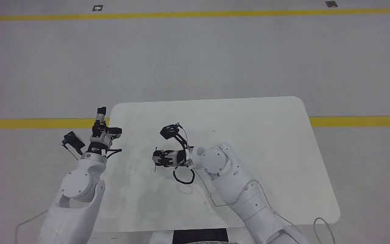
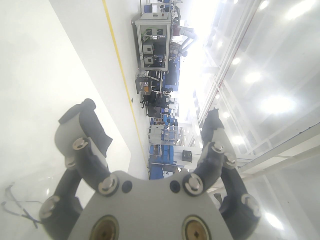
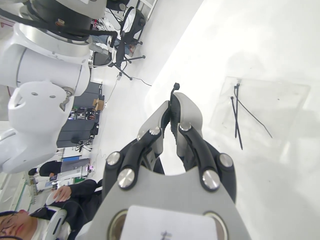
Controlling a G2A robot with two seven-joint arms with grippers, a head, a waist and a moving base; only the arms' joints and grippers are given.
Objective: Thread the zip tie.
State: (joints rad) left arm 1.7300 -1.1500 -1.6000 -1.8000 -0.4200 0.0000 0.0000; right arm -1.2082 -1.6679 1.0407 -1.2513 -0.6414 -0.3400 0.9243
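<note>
Right gripper [image 3: 171, 107] tight on zip tie [image 3: 176, 86], strap mostly hidden.

brightly and evenly lit from overhead. blown out by ceiling lights [image 2: 252, 77] in the left wrist view, with white haze over the table [image 2: 37, 76]. soft, faint shadows across its white top. bowed straight lines near wrist-view edges.

My right claw [image 3: 171, 106] is brushed grey metal with shiny bolts [image 3: 211, 179], matt black plastic links [image 3: 197, 138] and ribbed black rubber pads [image 3: 175, 111]. The zip tie [image 3: 176, 86] pinched there is thin black plastic. The table [image 3: 250, 26] is smooth, glossy white. A clear plastic sheet [image 3: 275, 93] carries more black plastic ties [image 3: 236, 118]. My left claw [image 2: 150, 113] has the same metal and black plastic.
</note>
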